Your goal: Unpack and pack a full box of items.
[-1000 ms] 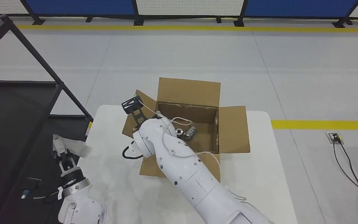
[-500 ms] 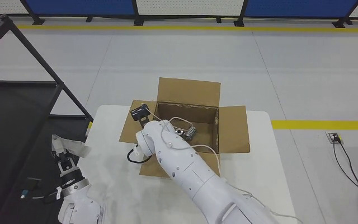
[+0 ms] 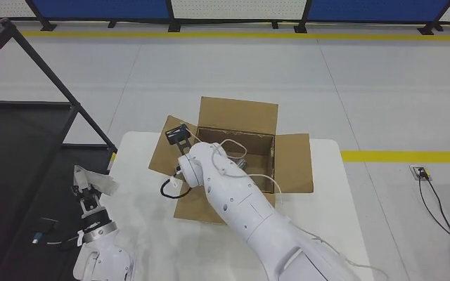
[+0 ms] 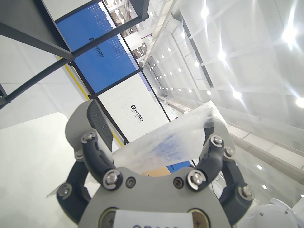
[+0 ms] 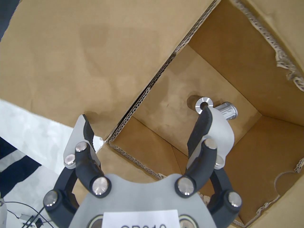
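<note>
White table on a pale factory floor, opened box toward its 12 o'clock edge

Unpacking looks nearly done: the brown corrugated box, flaps splayed and edges torn ragged, has just a shiny, ribbed metal cylinder lying on the floor and a round, holed metal piece beside it in view, so those pieces and all the repacking seem left. Right gripper hangs over the box's left side, near its 8 o'clock corner, jaws wide apart and holding nothing, one ribbed finger over the flap, one over the interior. Left gripper, off the table's 8 o'clock side, is spread too, with a thin, cloudy plastic bag lying across it, touching one pad; whether it is pinched is unclear
</note>
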Available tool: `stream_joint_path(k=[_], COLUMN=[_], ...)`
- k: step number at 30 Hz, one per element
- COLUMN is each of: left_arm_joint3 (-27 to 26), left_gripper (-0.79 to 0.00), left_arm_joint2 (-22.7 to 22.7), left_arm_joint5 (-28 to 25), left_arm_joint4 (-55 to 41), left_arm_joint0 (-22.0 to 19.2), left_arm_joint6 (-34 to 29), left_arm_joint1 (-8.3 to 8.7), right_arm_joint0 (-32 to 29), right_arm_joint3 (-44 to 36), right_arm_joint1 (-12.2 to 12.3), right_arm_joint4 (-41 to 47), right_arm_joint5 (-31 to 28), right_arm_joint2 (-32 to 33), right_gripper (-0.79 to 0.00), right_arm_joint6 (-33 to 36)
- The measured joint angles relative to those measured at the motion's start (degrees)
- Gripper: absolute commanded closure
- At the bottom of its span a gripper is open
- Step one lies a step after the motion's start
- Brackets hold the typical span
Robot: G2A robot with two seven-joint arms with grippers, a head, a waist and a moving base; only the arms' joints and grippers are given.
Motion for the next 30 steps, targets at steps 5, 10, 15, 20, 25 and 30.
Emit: stream_joint_path(k=[5, 10, 15, 20, 25, 30], left_arm_joint3=[-0.6, -1.21, -1.46, -1.5, -1.59, -1.52], left_gripper=[-0.785, -0.785, -0.785, -0.785, -0.785, -0.785], left_arm_joint2=[0.08, 0.32, 0.98, 1.61, 1.84, 2.06], left_arm_joint5=[0.23, 0.64, 1.19, 1.61, 1.87, 1.93], left_arm_joint4=[0.36, 1.0, 1.84, 2.58, 2.91, 3.07], left_arm_joint0=[0.42, 0.61, 0.26, -0.21, -0.44, -0.68], left_arm_joint6=[0.17, 0.1, -0.34, -0.44, -0.5, -0.59], left_arm_joint1=[-0.06, -0.11, -0.18, -0.25, -0.29, -0.32], right_arm_joint0=[1.46, 1.99, 1.8, 0.75, 0.23, -0.67], right_arm_joint3=[2.6, 5.16, 6.64, 7.08, 6.76, 5.14], right_arm_joint1=[0.68, 1.31, 2.01, 2.25, 2.86, 3.44], right_arm_joint4=[0.23, -2.04, -2.54, -3.75, -3.7, -4.35], right_arm_joint5=[2.12, 0.36, -3.27, -8.6, -13.43, -17.12], right_arm_joint2=[1.48, 1.1, 1.31, 0.62, 0.84, 0.72], right_gripper=[-0.785, -0.785, -0.785, -0.785, -0.785, -0.785], right_arm_joint6=[-0.96, 2.23, 4.97, 8.5, 8.97, 10.07])
